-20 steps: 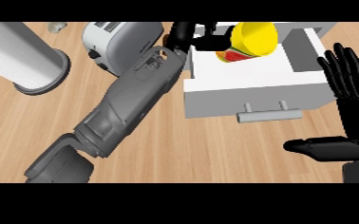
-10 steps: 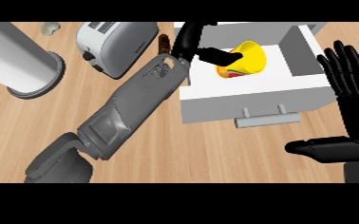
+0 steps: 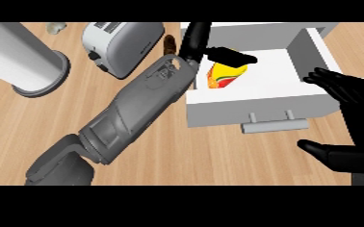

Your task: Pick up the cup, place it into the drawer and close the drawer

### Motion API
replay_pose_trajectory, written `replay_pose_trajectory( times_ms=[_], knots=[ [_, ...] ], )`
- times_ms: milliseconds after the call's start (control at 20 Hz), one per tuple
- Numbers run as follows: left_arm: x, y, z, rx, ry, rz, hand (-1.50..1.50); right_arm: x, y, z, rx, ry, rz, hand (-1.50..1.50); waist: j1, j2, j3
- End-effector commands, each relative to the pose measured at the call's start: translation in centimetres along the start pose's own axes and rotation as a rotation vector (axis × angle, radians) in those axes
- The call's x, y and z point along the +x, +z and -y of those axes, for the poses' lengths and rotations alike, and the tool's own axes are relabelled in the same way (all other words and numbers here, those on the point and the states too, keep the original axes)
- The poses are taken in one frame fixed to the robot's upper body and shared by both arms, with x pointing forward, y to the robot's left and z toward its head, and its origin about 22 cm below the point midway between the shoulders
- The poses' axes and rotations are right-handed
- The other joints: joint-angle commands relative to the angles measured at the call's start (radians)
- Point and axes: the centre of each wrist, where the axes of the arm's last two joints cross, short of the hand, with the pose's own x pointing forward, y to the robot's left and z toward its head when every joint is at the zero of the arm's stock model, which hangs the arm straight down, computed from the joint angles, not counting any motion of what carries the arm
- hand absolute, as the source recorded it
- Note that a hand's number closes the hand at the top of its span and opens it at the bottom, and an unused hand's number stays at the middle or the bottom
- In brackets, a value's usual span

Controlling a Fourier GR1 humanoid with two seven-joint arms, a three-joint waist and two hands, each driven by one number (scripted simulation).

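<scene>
Wooden counter runs under everything you see, and the open drawer is your landmark. Far to its left stands a grey cylinder, with a small pale object at the back edge beyond it; nearer the drawer's left side sits a silver toaster, and a small brown item shows just between toaster and drawer. Your left hand reaches over the drawer's left wall, its fingers straight and curled round nothing. The cup, yellow with red and green, lies tilted inside the drawer, just below those fingers; whether they touch it you cannot tell. Judge the placing as done or nearly so. To the drawer's right, your right hand rests open, fingers pointing left, beside the front corner. Next you would lift the left hand clear of the walls, then push on the drawer front by its handle to close it.
</scene>
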Motion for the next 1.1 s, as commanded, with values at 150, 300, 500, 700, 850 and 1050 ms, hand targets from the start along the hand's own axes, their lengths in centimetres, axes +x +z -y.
replay_pose_trajectory(
  times_ms=[150, 300, 500, 700, 850, 1050],
  knots=[
    [1.9, -1.4, -1.0, 0.037, 0.09, 0.04, -1.5, 3.3, -0.7, 0.7, 0.152, 0.183, -0.031, 1.5, 0.052, -0.011, -0.002],
    [2.3, -1.5, -1.1, 0.062, 0.11, 0.017, -1.5, 2.5, 1.7, -1.0, 0.202, 0.223, -0.079, 1.5, 0.058, -0.015, -0.001],
    [2.5, -0.9, -3.6, 0.067, 0.149, 0.009, -1.5, 2.9, 1.7, 0.1, 0.203, 0.357, -0.123, 1.5, 0.084, -0.02, -0.001],
    [2.9, -0.3, -7.4, 0.104, 0.163, 0.006, -1.5, 2.0, 1.5, -0.5, 0.176, 0.408, -0.169, 1.5, 0.094, -0.022, -0.001],
    [2.2, 1.0, -9.8, 0.125, 0.176, -0.003, -1.5, 1.0, 1.0, -2.2, 0.173, 0.458, -0.181, 1.5, 0.1, -0.02, -0.001],
    [1.2, 2.9, -12.7, 0.146, 0.199, 0.012, -1.5, -2.2, -0.1, -3.2, 0.182, 0.548, -0.192, 1.5, 0.106, -0.017, -0.001]
  ],
)
